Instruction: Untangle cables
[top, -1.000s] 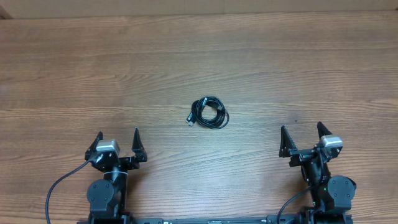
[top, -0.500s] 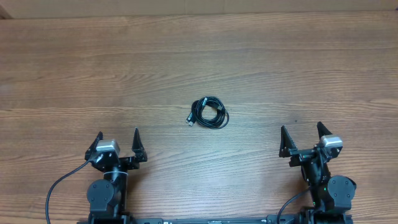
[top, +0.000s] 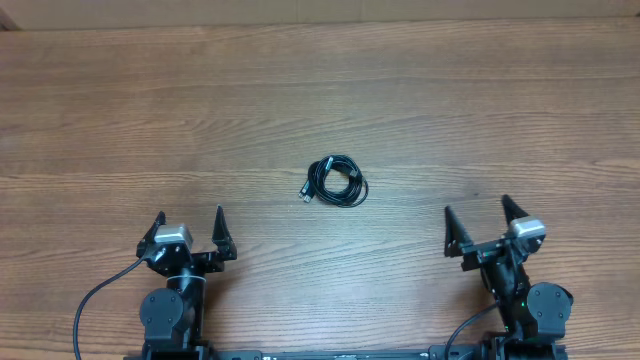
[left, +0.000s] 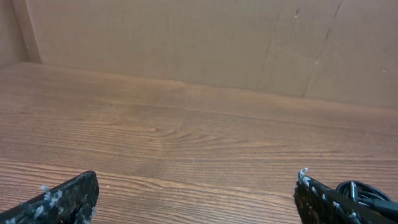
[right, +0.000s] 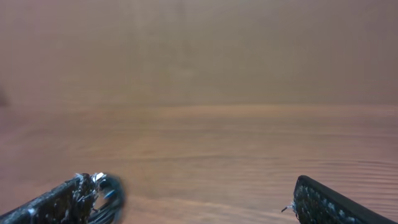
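Both grippers stand with fingers spread wide, holding nothing: left gripper (top: 189, 214) at 7 o'clock on the table (top: 300, 80), right gripper (top: 477, 206) at 5 o'clock. The cables (top: 337, 181) lie coiled near the middle, well apart from both; how many cords are in the tangle cannot be told. Each wrist view shows only a dark sliver of them, the right one blurred, perhaps a loop.

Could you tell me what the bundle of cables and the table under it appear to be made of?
The cables: thin black cords, probably a rubber or plastic jacket, judging by the limp coil. The table: matte brown wood or wood-look laminate, with long grain lines; I cannot tell which.
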